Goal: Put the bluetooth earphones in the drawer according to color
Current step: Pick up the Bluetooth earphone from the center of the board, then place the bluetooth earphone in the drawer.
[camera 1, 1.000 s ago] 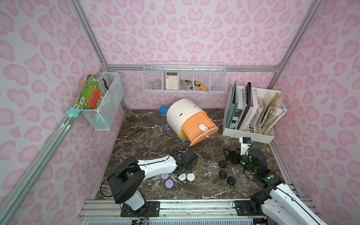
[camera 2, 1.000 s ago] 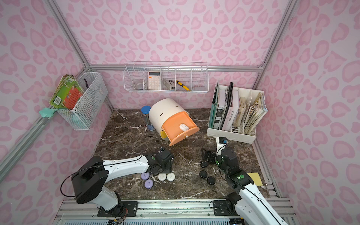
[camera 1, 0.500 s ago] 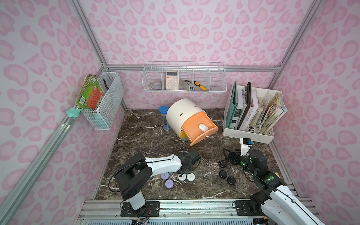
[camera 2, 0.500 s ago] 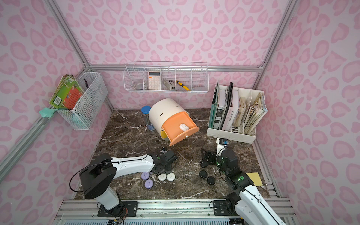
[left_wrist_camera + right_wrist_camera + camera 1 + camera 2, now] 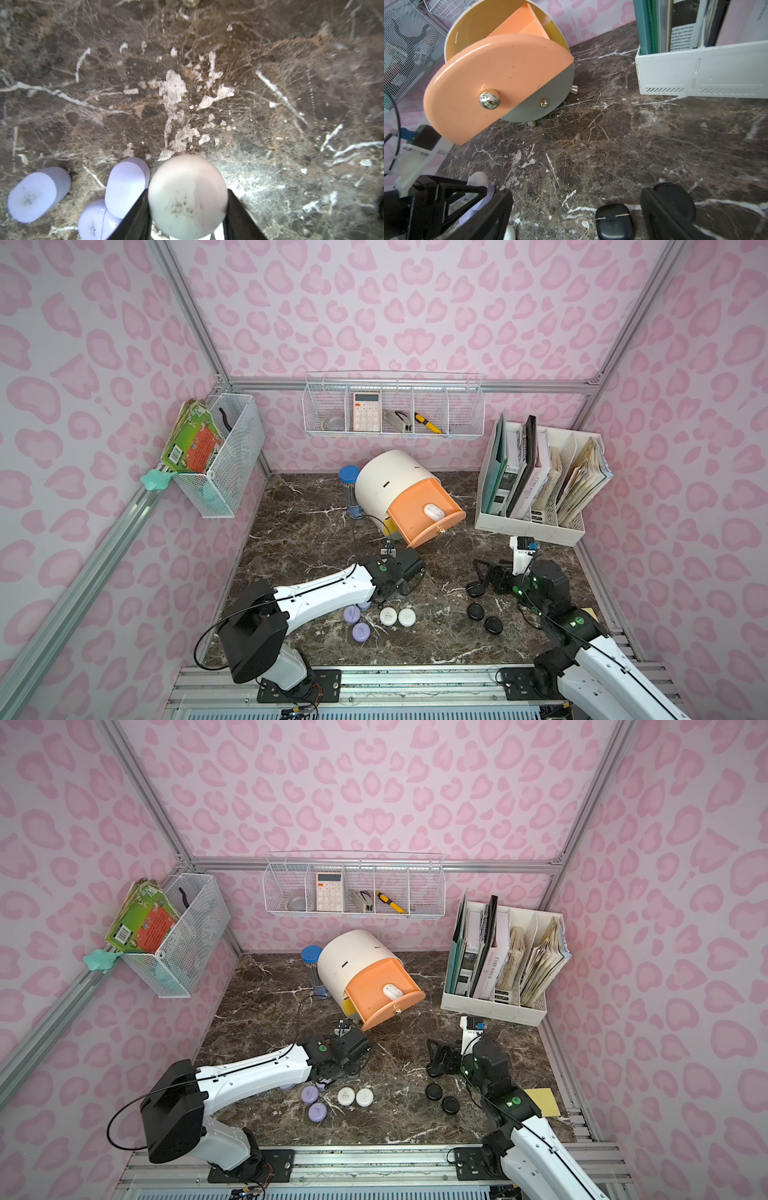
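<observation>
Top views, cabinet: in both top views the white barrel-shaped cabinet [image 5: 384,479] [image 5: 349,955] stands at the back middle of the dark marble tabletop [image 5: 299,531]; its drawer fronts face the near right; the peach drawer [image 5: 415,526] is pulled out, mouth upward; one white oval case [image 5: 432,511] lies in it, too small to judge its long axis.
Top views, loose cases: two white round cases [image 5: 388,616] sit side by side near the front; lilac round cases [image 5: 360,632] lie just left of them by the left arm; black cases [image 5: 475,611] lie near the right arm, well apart from the whites.
Top views, room: bare marble between the left gripper [image 5: 399,591] and the peach front; a bare strip between the whites and the blacks; the white slotted file rack [image 5: 532,526] closes the back right.
Left wrist, grip: the left gripper is clamped on the gripped white case [image 5: 187,197]; black fingers [image 5: 135,216] press opposite sides of its rim; its broad round face is turned to the camera; whether it is clear of the marble I cannot tell.
Left wrist, surroundings: three lilac cases beside one finger; open marble ahead.
Right wrist, tool: the right gripper [image 5: 576,195] is spread wide, grasping nothing; a black rounded-square case [image 5: 612,222] lies between the fingers, its hinge seam running finger to finger.
Right wrist, edges: the peach front with its metal knob [image 5: 489,101] overhangs the marble; the grey-green drawer [image 5: 542,89] is closed below; bare marble lies between.
</observation>
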Controlling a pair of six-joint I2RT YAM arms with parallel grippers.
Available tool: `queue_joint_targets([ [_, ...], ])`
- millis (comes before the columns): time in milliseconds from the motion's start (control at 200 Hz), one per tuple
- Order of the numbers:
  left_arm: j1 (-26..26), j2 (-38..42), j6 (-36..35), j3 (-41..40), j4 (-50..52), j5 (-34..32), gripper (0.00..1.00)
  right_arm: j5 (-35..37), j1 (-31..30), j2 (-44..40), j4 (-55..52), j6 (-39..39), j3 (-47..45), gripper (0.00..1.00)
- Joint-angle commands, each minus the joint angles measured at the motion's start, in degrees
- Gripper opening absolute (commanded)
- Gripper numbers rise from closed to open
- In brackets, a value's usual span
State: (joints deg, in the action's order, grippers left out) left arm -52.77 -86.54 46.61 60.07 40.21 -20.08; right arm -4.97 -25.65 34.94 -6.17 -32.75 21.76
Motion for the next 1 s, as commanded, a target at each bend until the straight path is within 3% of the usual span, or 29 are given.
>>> queue_joint_targets([
  [0,0.18,1.91,-2.67,3.4,5.89,-3.95,0.4,-0.8,-0.03,-0.2,1.16,-0.38,-0.22,0.98],
  [170,0.65,5.57,-7.46,10.98,8.5,-6.39,0.41,-3.58,-0.09,-0.13,2.86,-0.77,-1.29,0.98],
  [360,3.35,8.09,-14.99,16.03,3.82,-7.52,0.41,-7.54,-0.57,1.09,6.14,-2.48,-3.44,0.98],
  [490,5.93,7.19,-19.87,18.8,-0.91,-3.52,0.43,-8.08,-2.66,2.6,7.74,-2.61,-4.25,0.98],
  [735,7.2,-2.71,-23.14,29.66,0.11,1.18,0.42,-2.6,-14.44,9.5,11.66,-2.1,-3.84,0.98],
  [995,7.86,-9.55,-22.97,34.51,1.77,3.0,0.43,4.77,-24.81,15.07,12.75,-0.22,-2.75,0.98],
])
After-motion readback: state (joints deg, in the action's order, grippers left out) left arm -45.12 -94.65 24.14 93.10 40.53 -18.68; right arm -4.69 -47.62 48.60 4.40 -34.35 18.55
